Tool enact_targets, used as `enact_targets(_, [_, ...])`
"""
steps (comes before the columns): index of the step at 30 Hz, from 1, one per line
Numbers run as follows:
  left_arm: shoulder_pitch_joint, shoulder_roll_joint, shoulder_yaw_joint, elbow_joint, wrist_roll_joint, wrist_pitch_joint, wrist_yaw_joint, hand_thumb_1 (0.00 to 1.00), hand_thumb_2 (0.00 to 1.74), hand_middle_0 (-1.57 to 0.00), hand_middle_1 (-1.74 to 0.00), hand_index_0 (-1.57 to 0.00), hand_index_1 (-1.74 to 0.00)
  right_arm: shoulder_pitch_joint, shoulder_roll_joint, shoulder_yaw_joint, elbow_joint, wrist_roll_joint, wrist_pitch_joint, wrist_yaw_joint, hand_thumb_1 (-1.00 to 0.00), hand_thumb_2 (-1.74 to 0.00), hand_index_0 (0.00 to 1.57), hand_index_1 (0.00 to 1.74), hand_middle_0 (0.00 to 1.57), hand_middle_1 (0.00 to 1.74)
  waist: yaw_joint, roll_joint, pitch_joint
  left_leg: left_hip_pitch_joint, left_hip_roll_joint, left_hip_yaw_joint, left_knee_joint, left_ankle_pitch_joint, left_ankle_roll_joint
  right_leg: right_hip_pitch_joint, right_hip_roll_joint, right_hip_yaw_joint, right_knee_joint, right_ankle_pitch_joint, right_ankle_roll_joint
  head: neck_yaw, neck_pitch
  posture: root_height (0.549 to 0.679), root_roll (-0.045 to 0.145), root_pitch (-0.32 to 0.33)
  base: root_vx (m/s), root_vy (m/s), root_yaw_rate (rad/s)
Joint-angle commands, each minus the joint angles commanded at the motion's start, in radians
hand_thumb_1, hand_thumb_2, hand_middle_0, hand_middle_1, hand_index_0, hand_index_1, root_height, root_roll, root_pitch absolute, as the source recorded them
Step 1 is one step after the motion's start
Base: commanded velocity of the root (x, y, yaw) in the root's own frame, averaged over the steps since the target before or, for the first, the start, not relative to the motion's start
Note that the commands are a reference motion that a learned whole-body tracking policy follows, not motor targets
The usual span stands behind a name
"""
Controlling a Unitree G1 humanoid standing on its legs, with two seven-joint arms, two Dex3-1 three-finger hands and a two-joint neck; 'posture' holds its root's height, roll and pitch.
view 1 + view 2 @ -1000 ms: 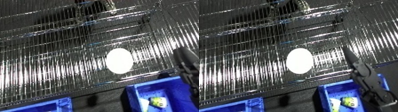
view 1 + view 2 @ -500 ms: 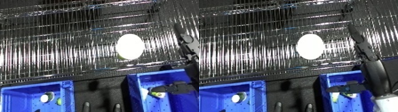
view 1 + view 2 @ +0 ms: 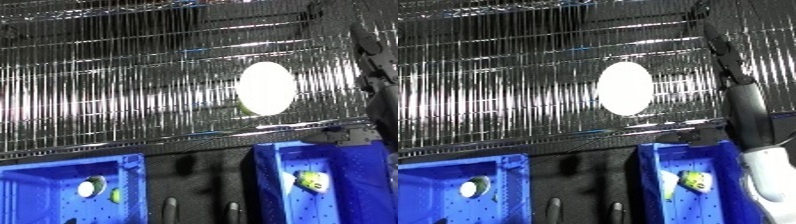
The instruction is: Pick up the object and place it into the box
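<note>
My right hand [image 3: 720,52] is up at abt 2 o'clock over the wire shelf [image 3: 115,95], fingers straight and stretched out w/ nothing in them, black forearm running down to the white part at 4 o'clock. The white oval object [image 3: 625,88] sits on the shelf near centre, just left of my arm, not touching the hand. Below, two blue bins: left bin [image 3: 35,180] at 7 o'clock w/ small round items, right bin [image 3: 664,165] at 5 o'clock w/ a yellow-green item [image 3: 693,181]; left hand's fingertips just visible at the bottom edge.
</note>
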Motion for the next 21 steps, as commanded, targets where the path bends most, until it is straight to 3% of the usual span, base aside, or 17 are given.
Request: enact_targets(21, [0.016,-0.013,-0.052,-0.06,-0.016,0.009,0.004,0.0,0.0,0.0,0.0,0.0,0.0,-0.176,0.065,0.117,0.185,0.028,0.056,0.115,0.0,0.0,0.0,0.0,0.0,0.0,0.041,0.043,0.0,-0.045,-0.022,-0.004,0.014,0.004,-0.0006,-0.053,-0.0112,-0.003,0.033,-0.005,-0.0119,0.112,0.051,0.635,0.065,0.115,0.013,0.014,0.036])
